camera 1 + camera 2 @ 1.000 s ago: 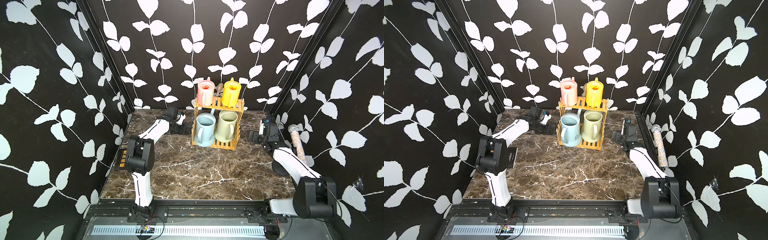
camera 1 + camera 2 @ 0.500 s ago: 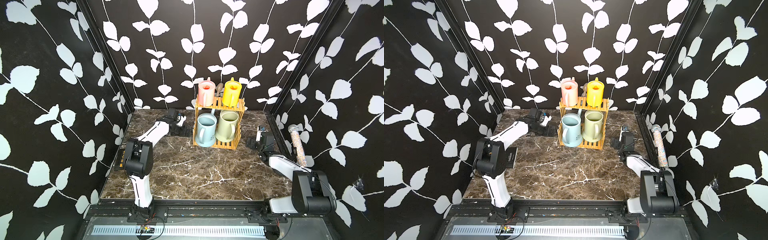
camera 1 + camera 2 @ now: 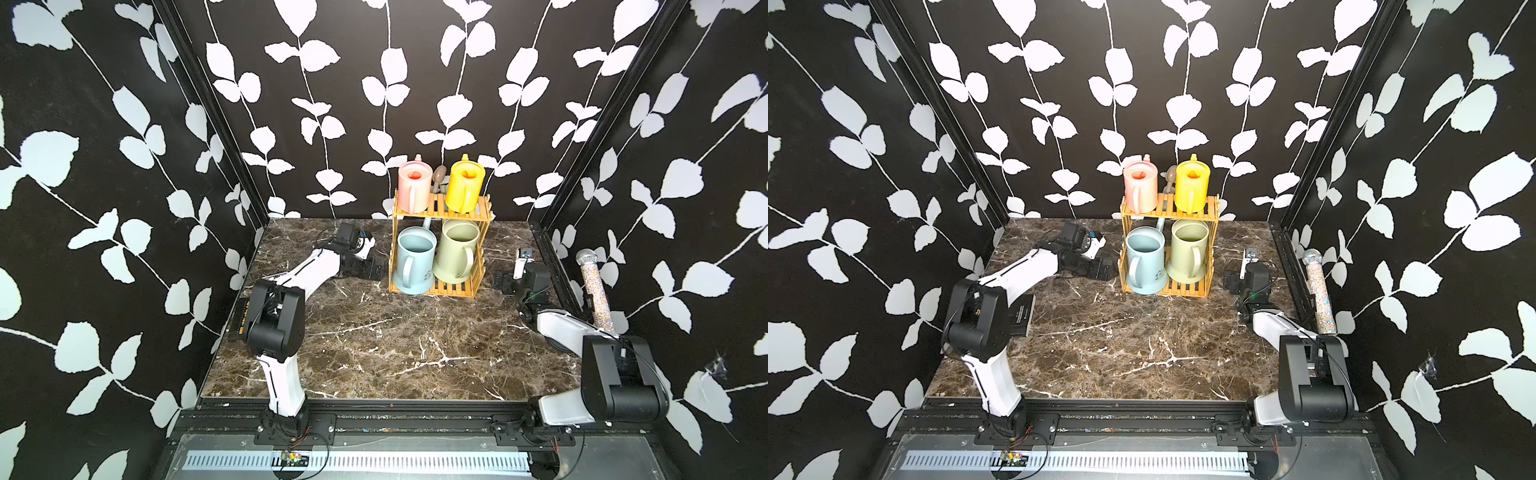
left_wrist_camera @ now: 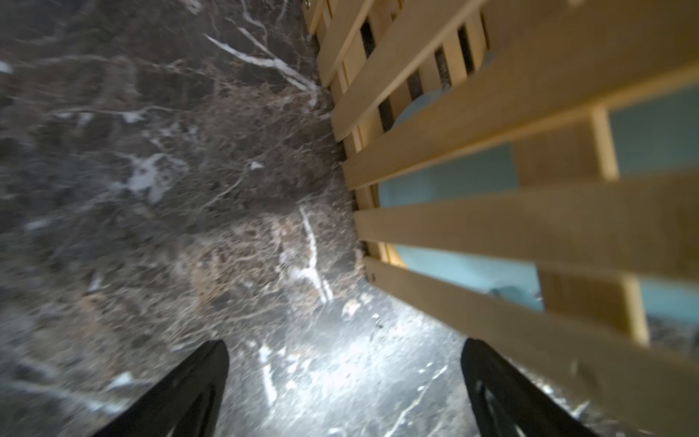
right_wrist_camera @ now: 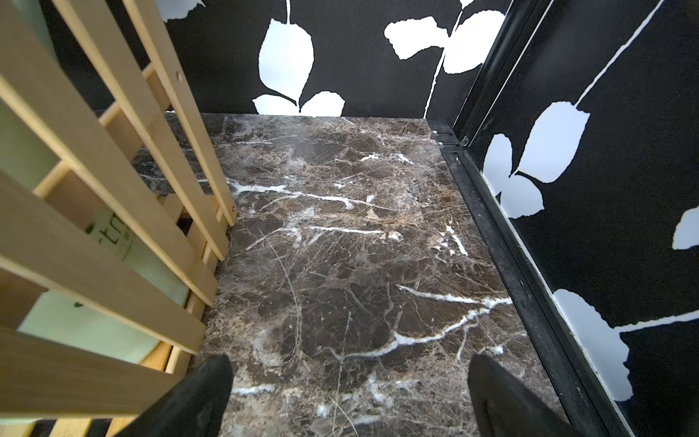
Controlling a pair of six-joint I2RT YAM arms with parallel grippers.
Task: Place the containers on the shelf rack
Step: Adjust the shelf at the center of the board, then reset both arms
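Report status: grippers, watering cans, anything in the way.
Left gripper open, empty, beside shelf rack. Right gripper open, empty, opposite side. Pink can, yellow can top tier; pale blue can, sage green can bottom tier. Nothing blocking.

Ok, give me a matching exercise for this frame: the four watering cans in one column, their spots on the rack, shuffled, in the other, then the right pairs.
Things:
1. pink can
2. yellow can
3. pale blue can
4. sage green can

Places:
a. lower tier of the shelf rack, nearer the left arm
b. upper tier, nearer the right arm
c. upper tier, nearer the left arm
d. lower tier, nearer the right arm

Pairs: 1-c, 2-b, 3-a, 4-d
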